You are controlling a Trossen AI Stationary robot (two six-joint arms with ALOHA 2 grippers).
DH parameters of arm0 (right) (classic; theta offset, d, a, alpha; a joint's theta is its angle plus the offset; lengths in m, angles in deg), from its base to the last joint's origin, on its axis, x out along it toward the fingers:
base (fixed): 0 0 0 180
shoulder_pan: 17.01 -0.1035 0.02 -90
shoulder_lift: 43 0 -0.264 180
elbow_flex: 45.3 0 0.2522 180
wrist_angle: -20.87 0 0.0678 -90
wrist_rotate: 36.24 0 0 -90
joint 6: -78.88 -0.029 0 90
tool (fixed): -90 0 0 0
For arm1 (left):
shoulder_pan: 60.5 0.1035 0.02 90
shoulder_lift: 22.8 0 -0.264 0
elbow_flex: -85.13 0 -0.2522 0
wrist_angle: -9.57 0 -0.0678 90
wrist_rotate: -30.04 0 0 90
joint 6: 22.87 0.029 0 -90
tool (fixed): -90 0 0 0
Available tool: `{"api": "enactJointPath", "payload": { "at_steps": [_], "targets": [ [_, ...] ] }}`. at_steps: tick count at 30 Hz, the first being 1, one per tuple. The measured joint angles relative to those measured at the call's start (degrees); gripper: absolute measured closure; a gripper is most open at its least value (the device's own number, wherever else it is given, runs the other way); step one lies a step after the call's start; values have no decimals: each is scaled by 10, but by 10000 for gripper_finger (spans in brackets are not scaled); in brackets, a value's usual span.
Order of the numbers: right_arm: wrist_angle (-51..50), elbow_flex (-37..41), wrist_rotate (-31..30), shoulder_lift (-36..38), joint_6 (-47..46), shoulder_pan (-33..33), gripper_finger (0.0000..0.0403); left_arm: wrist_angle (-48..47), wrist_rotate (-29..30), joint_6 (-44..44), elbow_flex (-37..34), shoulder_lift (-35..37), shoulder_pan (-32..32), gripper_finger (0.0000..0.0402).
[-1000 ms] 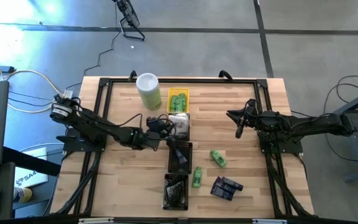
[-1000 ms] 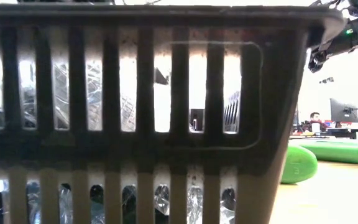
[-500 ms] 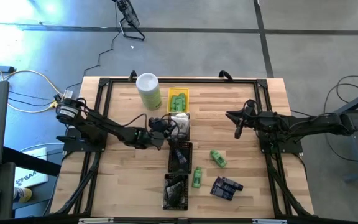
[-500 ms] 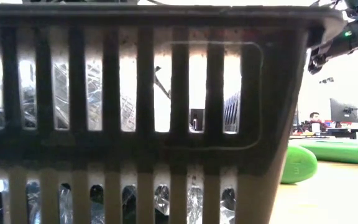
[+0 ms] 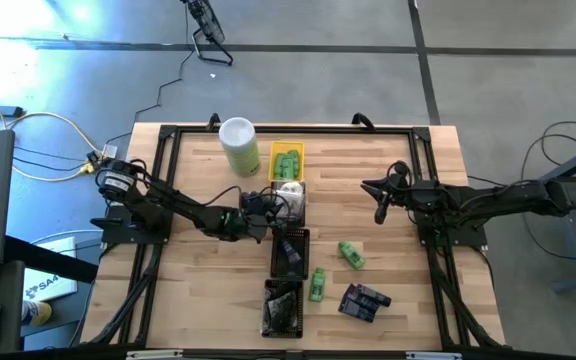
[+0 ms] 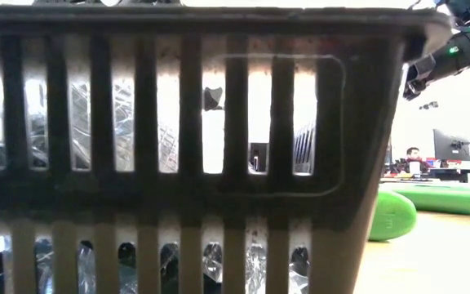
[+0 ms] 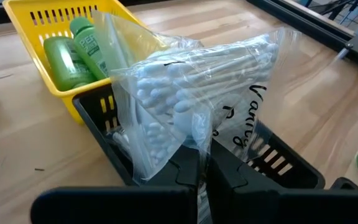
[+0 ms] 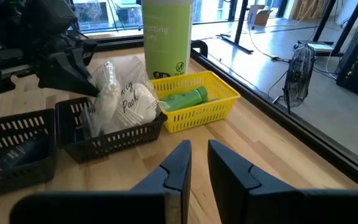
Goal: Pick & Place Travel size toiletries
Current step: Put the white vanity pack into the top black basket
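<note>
from above, the left gripper (image 5: 258,205) sits near the centre of the tabletop (image 5: 398,300), its fingers clenched on a clear bag of cotton swabs (image 5: 288,195) over a black tray (image 5: 290,208) just at 6 o'clock of the yellow tray (image 5: 286,160) holding green bottles (image 5: 286,165); a pale-green canister (image 5: 239,146) stands at 9 o'clock of that yellow tray. two more black trays (image 5: 289,252) run toward 6 o'clock, with loose green bottles (image 5: 351,253) and a dark packet (image 5: 364,301) at their 3 o'clock side. the right gripper (image 5: 380,205) hangs apart at 3 o'clock, holding nothing. the low view is filled by a slotted black tray wall (image 6: 178,122), with a green bottle (image 6: 392,216) lying beyond it. the left wrist view shows the fingers (image 7: 188,171) pinching the swab bag's (image 7: 191,106) lower edge, the bag standing in the black tray (image 7: 278,165) beside the yellow tray (image 7: 36,18). in the right wrist view its fingers (image 8: 178,163) stand slightly parted, empty, facing the trays.
</note>
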Motion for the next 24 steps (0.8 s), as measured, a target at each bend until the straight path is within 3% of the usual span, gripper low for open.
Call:
{"api": "enactJointPath", "payload": {
  "at_steps": [16, 24],
  "targets": [
    [0, 0, 0, -4, 3, 0, 357, -1, -46, 1, 0, 1, 13, 295],
    [0, 0, 0, -4, 3, 0, 357, -1, -55, 77, 0, 58, 15, 289]
  ]
}}
